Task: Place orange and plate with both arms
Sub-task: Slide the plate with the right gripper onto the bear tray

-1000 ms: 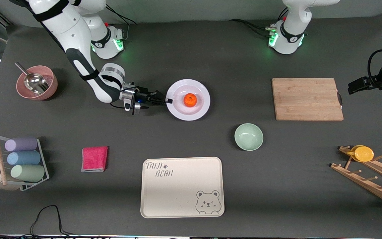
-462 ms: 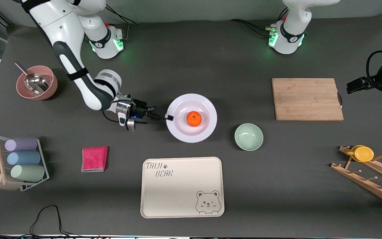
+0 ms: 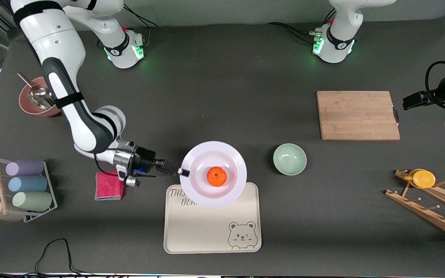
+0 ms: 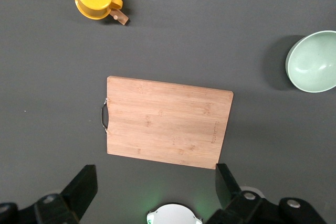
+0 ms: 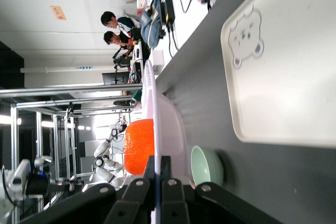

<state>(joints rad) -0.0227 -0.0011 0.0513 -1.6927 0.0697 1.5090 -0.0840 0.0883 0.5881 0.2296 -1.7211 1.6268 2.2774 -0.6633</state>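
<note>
The white plate [image 3: 230,162] hangs in the air over the cream bear tray's [image 3: 207,227] edge nearest the robots, with the orange [image 3: 216,176] resting in its middle. My right gripper [image 3: 183,172] is shut on the plate's rim at the side toward the right arm's end of the table. In the right wrist view the plate [image 5: 167,124] is seen edge-on, pinched between the fingers [image 5: 169,174], the orange [image 5: 139,145] on top. My left gripper [image 4: 156,195] is open and empty, high over the table by the wooden cutting board [image 4: 167,122]; the left arm waits at its own end.
A mint-green bowl [image 3: 289,159] sits beside the plate toward the left arm's end. A pink cloth [image 3: 109,185] lies under the right wrist. Pink bowl with scoop [image 3: 37,96], cup rack [image 3: 21,189], and a wooden peg rack with a yellow cup [image 3: 423,178] stand at the table's ends.
The right arm has carried the plate with the orange toward the front camera, from mid-table to over the bear tray. The left arm has barely moved.
</note>
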